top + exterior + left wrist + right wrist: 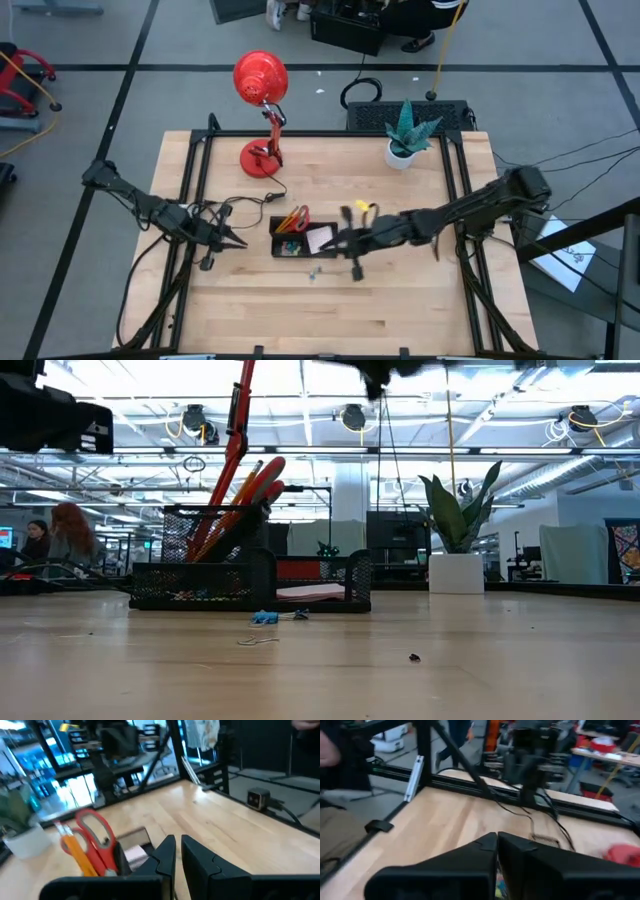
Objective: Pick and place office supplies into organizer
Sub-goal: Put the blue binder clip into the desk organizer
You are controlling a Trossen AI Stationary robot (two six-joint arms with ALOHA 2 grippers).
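Note:
The small black mesh organizer (pixel 288 240) stands mid-table. Red-handled scissors (pixel 293 219) and orange pencils (pixel 77 851) stand upright in its taller compartment, and a pink sticky pad (pixel 320 238) lies in the low one. Tiny blue clips (pixel 266 617) lie on the wood just in front of it. My right gripper (pixel 335 243) hovers above the organizer's right end, shut with nothing between its fingers (pixel 497 840). My left gripper (pixel 238 242) waits level at the organizer's left side, its fingers close together (pixel 177 851) and holding nothing.
A red desk lamp (pixel 262 80) stands at the far left on its base (pixel 258 158), and a potted plant (pixel 405 140) stands at the far right. Cables (pixel 215 210) trail by the left arm. A bent wire clip (pixel 258 641) lies on the near wood.

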